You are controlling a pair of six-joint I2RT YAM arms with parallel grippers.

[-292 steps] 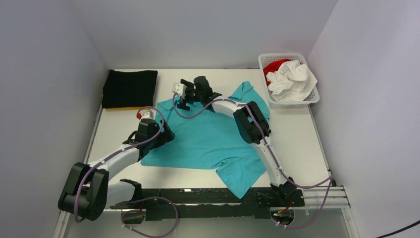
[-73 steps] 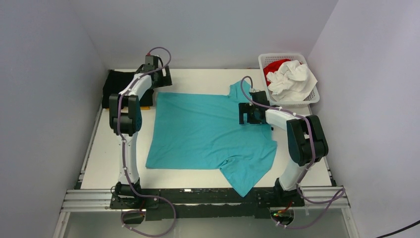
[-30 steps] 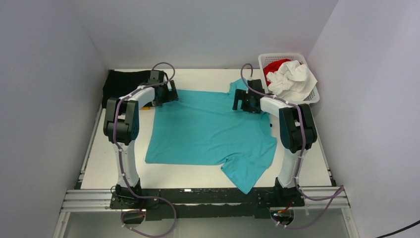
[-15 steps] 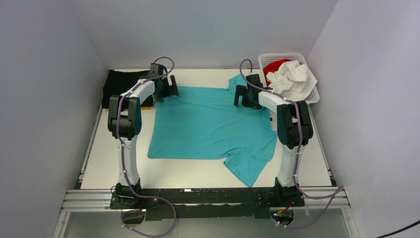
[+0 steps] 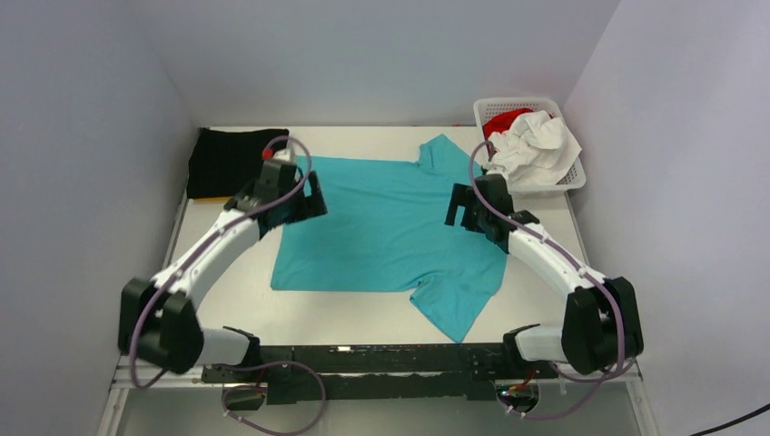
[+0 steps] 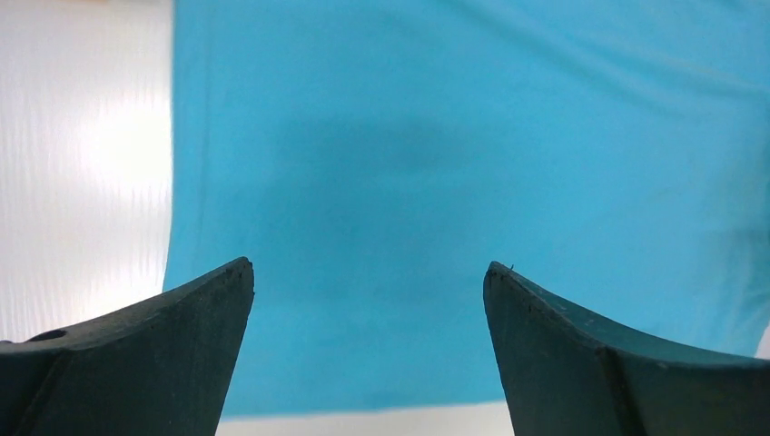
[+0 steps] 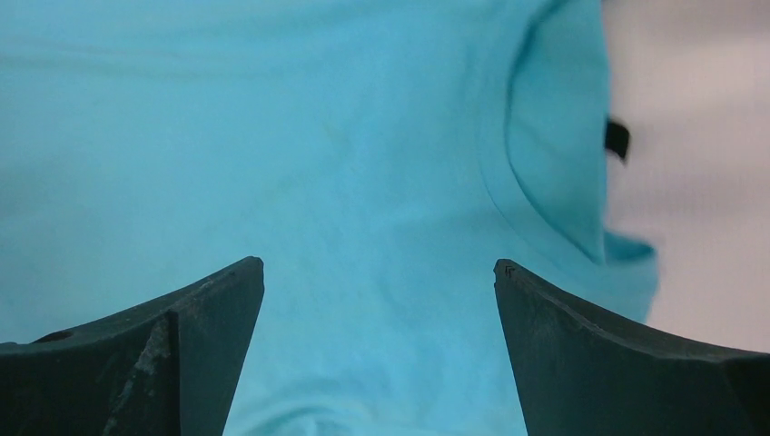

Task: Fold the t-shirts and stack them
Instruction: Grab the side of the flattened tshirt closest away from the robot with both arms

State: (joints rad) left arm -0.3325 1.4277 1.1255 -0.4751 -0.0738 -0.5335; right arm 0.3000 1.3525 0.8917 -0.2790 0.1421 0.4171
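One turquoise t-shirt (image 5: 386, 227) lies spread flat in the middle of the table, neck to the right, one sleeve at the far edge (image 5: 442, 153) and one at the near edge (image 5: 454, 309). My left gripper (image 5: 307, 198) hovers open over the shirt's left part; in the left wrist view this gripper (image 6: 368, 270) holds nothing and the cloth (image 6: 436, 163) fills most of the frame. My right gripper (image 5: 460, 209) hovers open near the collar; in the right wrist view that gripper (image 7: 379, 265) is empty, with the collar (image 7: 554, 136) and dark label (image 7: 617, 139) beyond. A folded black t-shirt (image 5: 236, 161) lies far left.
A white lattice basket (image 5: 572, 182) at the far right holds a crumpled white shirt (image 5: 536, 147) and a red one (image 5: 502, 121). An orange-yellow edge (image 5: 211, 197) shows under the black shirt. Grey walls close in on three sides.
Both arms have drawn back from the shirt's far corners toward the near side and now hang over it. The shirt slid slightly toward the far edge and lies flat.
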